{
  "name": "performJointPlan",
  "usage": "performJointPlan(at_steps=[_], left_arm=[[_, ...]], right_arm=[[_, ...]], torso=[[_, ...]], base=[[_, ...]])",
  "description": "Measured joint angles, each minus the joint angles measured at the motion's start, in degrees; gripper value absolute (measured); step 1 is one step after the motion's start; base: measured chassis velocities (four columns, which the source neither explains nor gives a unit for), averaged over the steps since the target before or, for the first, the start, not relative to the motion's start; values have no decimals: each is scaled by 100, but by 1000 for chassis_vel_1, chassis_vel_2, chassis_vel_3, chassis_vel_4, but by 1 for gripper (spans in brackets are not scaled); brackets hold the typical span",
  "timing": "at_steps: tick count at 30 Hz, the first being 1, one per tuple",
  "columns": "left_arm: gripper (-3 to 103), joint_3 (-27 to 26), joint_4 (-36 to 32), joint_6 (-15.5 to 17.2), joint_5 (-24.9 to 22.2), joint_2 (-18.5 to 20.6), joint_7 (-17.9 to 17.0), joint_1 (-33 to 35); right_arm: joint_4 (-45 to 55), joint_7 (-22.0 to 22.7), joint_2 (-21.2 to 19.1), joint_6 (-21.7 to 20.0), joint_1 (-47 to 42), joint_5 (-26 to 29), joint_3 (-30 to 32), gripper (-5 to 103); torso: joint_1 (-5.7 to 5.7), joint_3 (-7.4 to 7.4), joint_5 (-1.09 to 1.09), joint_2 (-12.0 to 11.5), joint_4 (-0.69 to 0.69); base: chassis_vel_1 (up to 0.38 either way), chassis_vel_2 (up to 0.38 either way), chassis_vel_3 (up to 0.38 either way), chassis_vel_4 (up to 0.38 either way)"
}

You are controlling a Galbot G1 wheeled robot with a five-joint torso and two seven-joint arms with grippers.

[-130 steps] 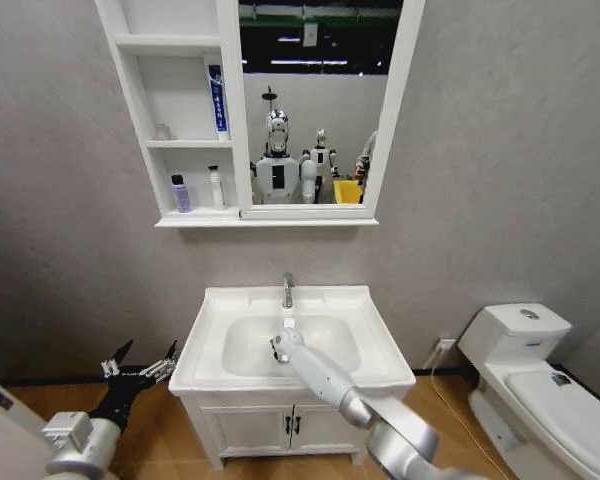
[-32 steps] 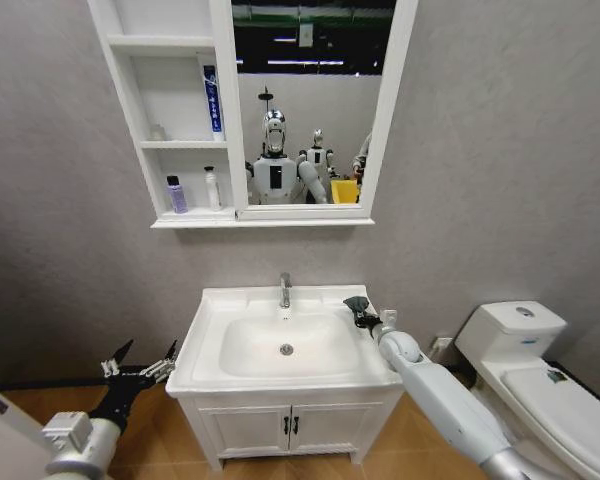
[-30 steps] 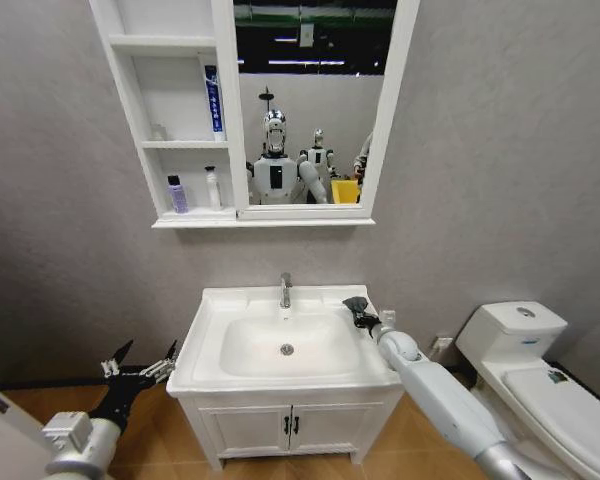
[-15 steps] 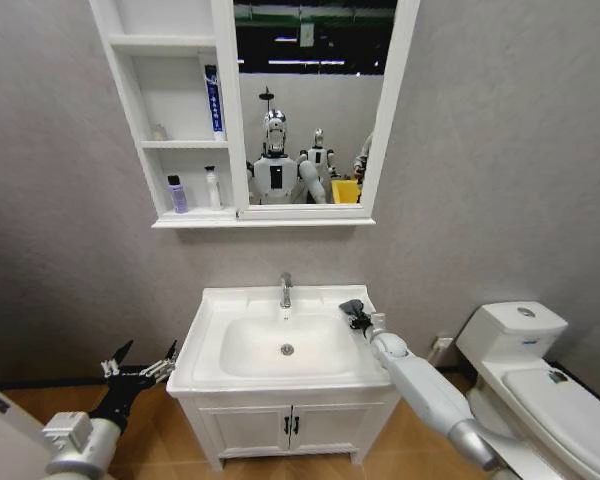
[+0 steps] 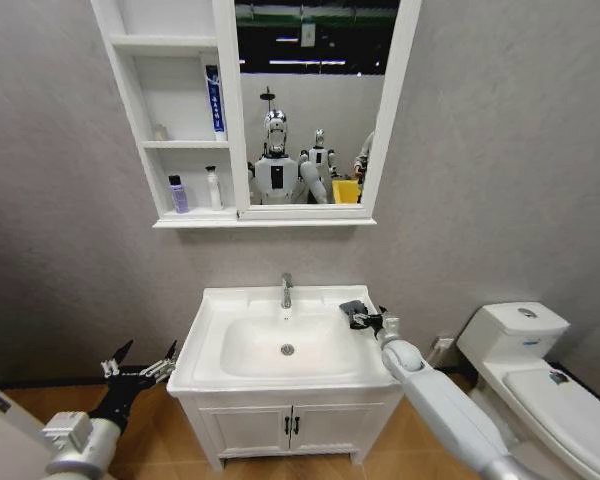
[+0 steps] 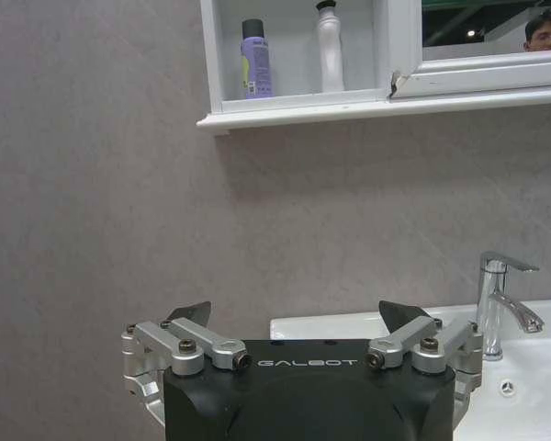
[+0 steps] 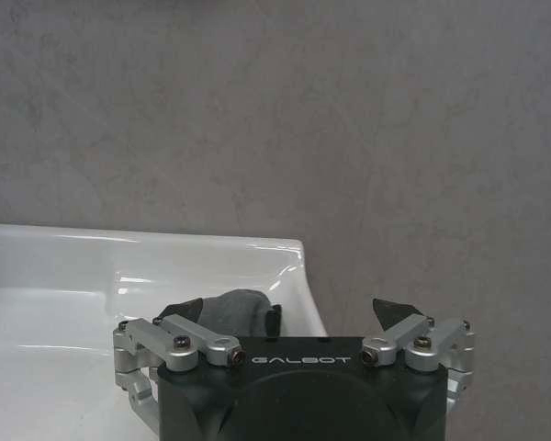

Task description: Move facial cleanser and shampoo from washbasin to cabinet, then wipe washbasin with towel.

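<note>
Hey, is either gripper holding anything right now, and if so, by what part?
Nothing is held. The right gripper is open over the towel on the washbasin rim, fingers spread. The left gripper is open, beside the basin.

The washbasin [image 5: 216,345] bowl lies bare around its drain, open from above. At its back rim the tap [image 5: 287,290] stands in the way. On its right rear corner the towel [image 5: 355,311] and the right pincer [image 5: 365,319] take up the ledge; its left ledge is free.
</note>
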Motion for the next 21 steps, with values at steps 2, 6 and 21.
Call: performJointPlan(at_steps=[2,6,21], left_arm=[[100,1,0,0,0,0,0,0],[100,1,0,0,0,0,0,0],[100,1,0,0,0,-1,0,0]], right_arm=[[494,66,-122,-7,-357,21,236,100],[2127,33,-439,78,-2176,19,1596,100],[4705,-1080,1831,1556,-6960,-1139,3853,100]], torso=[[0,0,-1,0,-2],[0,-1,-2,0,-2],[-2,-2,-4,2,-1]], base=[[0,0,0,0],[0,0,0,0],[0,0,0,0]])
